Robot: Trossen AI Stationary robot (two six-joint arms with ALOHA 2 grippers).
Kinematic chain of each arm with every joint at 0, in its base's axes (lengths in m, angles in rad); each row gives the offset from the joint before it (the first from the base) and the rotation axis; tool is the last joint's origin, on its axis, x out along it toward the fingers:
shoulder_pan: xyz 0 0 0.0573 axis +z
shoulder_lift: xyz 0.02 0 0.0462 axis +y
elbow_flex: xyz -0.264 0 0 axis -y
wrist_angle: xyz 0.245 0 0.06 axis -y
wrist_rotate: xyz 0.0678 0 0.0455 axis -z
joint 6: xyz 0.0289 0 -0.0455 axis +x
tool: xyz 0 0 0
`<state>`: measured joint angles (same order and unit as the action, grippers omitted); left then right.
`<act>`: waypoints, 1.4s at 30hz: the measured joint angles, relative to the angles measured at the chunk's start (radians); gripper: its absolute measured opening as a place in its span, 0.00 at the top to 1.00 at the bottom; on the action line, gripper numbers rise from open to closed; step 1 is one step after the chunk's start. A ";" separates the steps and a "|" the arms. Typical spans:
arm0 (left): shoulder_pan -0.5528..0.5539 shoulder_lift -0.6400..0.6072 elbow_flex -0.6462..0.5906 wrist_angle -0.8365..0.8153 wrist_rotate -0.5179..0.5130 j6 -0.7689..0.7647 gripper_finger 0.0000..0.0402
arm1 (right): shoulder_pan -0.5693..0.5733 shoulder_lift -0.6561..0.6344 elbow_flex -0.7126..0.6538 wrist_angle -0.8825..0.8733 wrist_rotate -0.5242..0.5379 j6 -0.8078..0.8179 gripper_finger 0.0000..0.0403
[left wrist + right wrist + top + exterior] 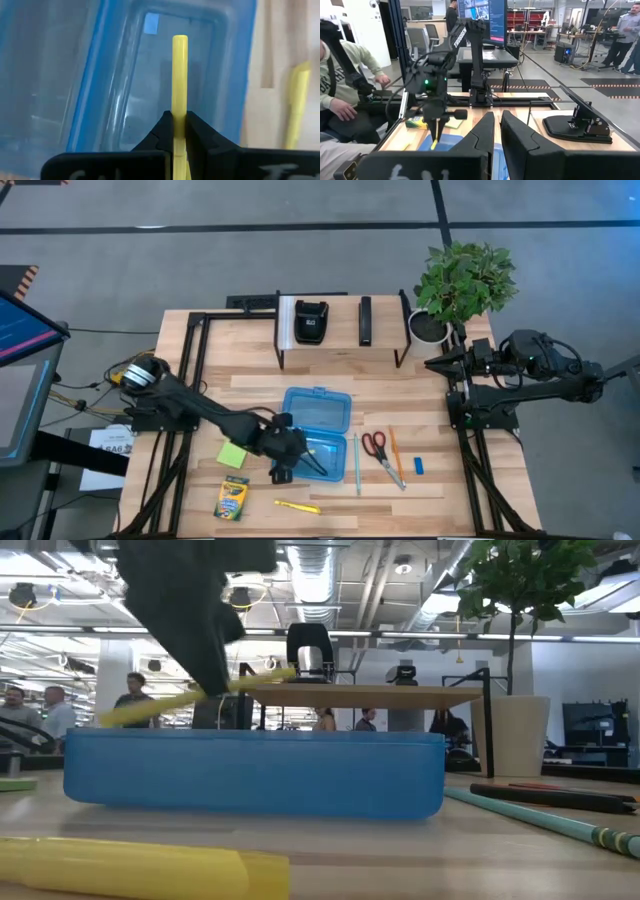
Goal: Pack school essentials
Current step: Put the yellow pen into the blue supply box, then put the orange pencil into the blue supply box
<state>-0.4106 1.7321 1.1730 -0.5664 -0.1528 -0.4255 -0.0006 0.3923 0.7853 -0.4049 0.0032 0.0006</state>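
Holding yellow pencil (179, 80) over blue case (318, 430) (tray looks empty): left gripper (179, 131), clamped.

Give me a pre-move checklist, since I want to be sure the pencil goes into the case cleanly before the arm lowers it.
1. Grip: left hand shut on the long yellow pencil: ok.
2. Position: pencil held over the open translucent blue plastic case: ok.
3. Case interior under the pencil bare in the left wrist view: ok.
4. Pencil level: tilted in the low view, one end lower: not ok.
5. Right hand parked by the potted green plant, away from the case: ok.
6. Whether the whole pencil fits inside the case walls: cannot tell.
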 joint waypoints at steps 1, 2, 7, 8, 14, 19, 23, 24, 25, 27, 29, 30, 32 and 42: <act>0.006 0.018 0.008 -0.005 0.008 0.016 1.00 | 0.000 0.000 0.000 0.000 0.000 0.000 0.86; 0.012 0.037 0.020 -0.009 0.014 0.030 1.00 | 0.000 0.000 0.000 0.002 0.000 0.000 0.86; 0.031 0.091 0.051 0.000 0.036 0.079 1.00 | 0.000 0.000 0.000 0.001 0.000 0.000 0.86; 0.034 0.091 0.051 -0.003 0.044 0.085 1.00 | 0.000 0.000 0.000 0.000 0.000 0.000 0.86; 0.042 0.089 0.052 0.005 0.051 0.110 0.94 | 0.000 0.000 0.000 0.002 0.000 0.000 0.86; 0.041 0.089 0.052 0.009 0.026 0.125 0.78 | 0.000 0.000 0.000 0.001 0.000 0.000 0.86; 0.042 0.089 0.064 0.007 -0.010 0.139 0.67 | 0.000 0.000 0.000 0.001 0.000 0.000 0.86; 0.042 0.089 0.067 0.010 -0.013 0.144 0.65 | 0.000 0.000 0.000 0.001 0.000 0.000 0.86; 0.042 0.089 0.069 0.010 -0.013 0.145 0.64 | 0.000 0.000 0.000 0.001 0.000 0.000 0.86; 0.041 0.089 0.077 0.000 -0.013 0.145 0.62 | 0.000 0.000 0.000 0.001 0.000 0.000 0.86; 0.036 0.079 0.087 -0.004 -0.013 0.155 0.61 | 0.000 0.000 0.000 0.001 0.001 0.000 0.86; 0.033 0.069 0.090 -0.002 -0.015 0.160 0.61 | 0.000 0.000 0.000 0.001 0.001 0.000 0.86; 0.022 0.041 0.092 0.011 -0.032 0.171 0.62 | -0.001 0.000 0.000 0.001 0.001 0.000 0.86; -0.094 -0.127 0.040 0.130 -0.175 0.206 0.66 | -0.002 0.000 0.000 0.001 0.030 0.000 0.86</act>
<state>-0.5045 1.6048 1.2126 -0.4363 -0.3283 -0.2198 -0.0021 0.3923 0.7853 -0.4036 0.0330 0.0002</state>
